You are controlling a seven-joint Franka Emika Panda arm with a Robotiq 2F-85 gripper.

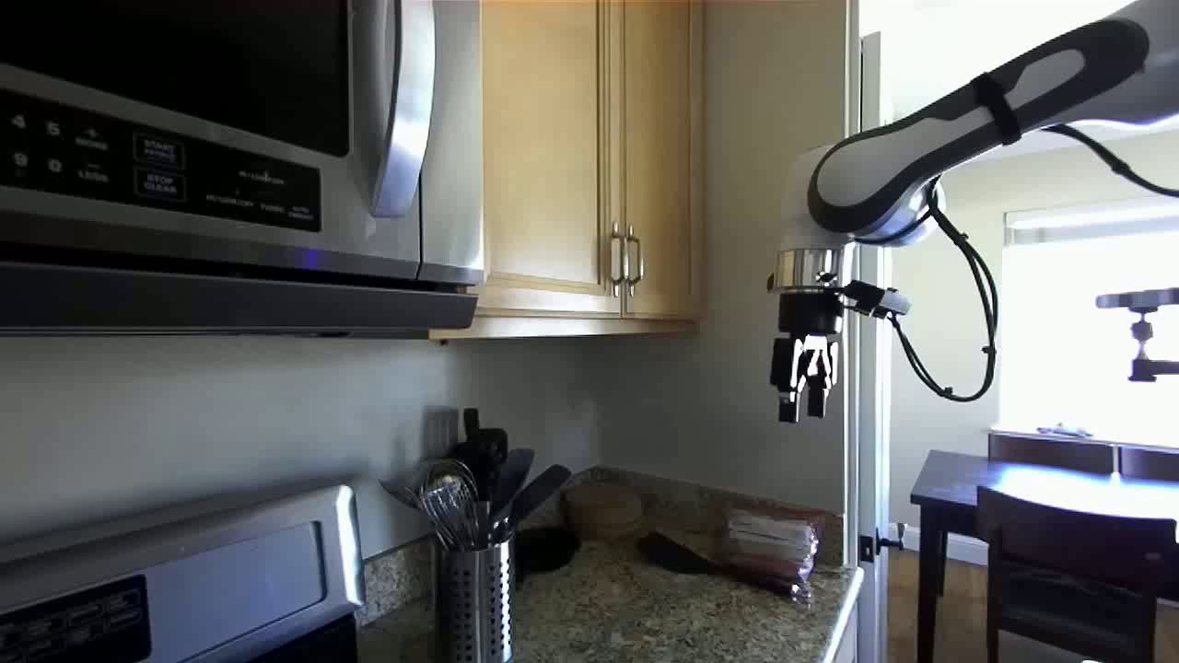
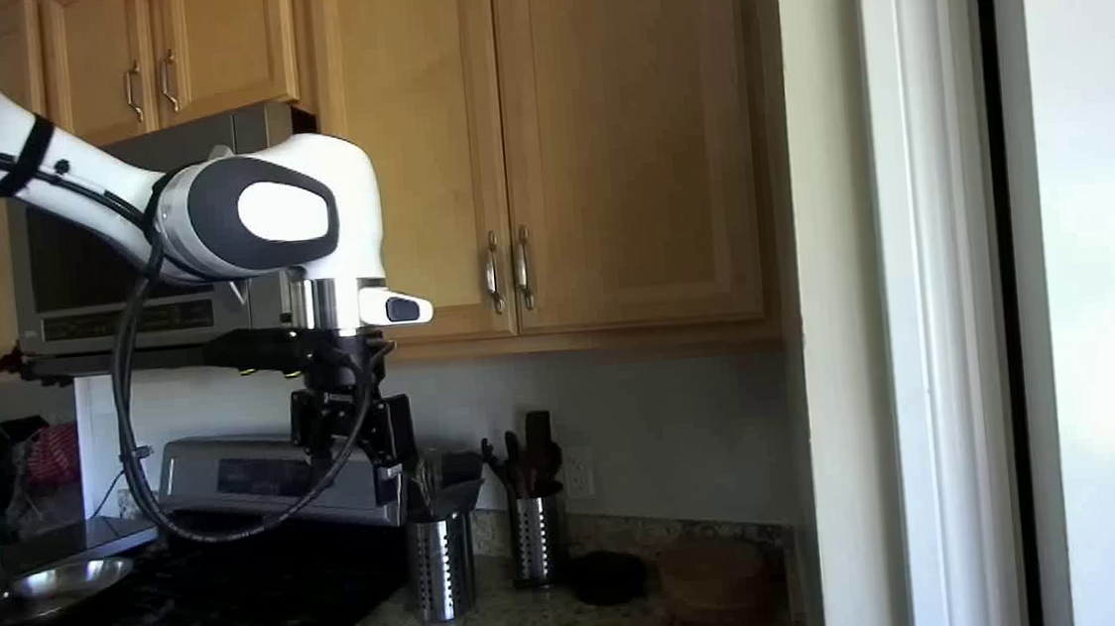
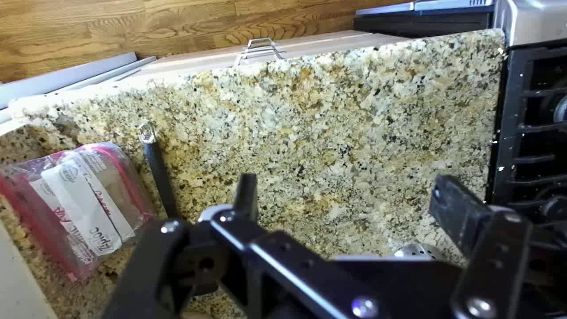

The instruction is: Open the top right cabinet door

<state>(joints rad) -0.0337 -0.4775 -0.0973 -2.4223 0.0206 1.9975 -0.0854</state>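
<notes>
The top right cabinet door (image 1: 661,138) is a light maple panel and looks closed, flush beside its matching left door; it also shows in an exterior view (image 2: 628,138). Its slim metal bar handle (image 1: 636,260) is near its left edge and low down; it also shows in an exterior view (image 2: 523,268). My gripper (image 1: 802,405) points straight down, apart from the door and lower than the handle; it also shows in an exterior view (image 2: 355,473). In the wrist view the fingers (image 3: 343,190) are wide apart with nothing between them. The door is out of the wrist view.
The matching left door (image 1: 543,138) is closed. A steel microwave (image 1: 451,138) hangs beside the cabinet. Utensil holders (image 2: 442,571) stand on the granite counter (image 3: 332,115). A plastic bag (image 3: 84,204) and a dark-handled utensil (image 3: 158,173) lie there. A stove (image 3: 536,133) adjoins the counter.
</notes>
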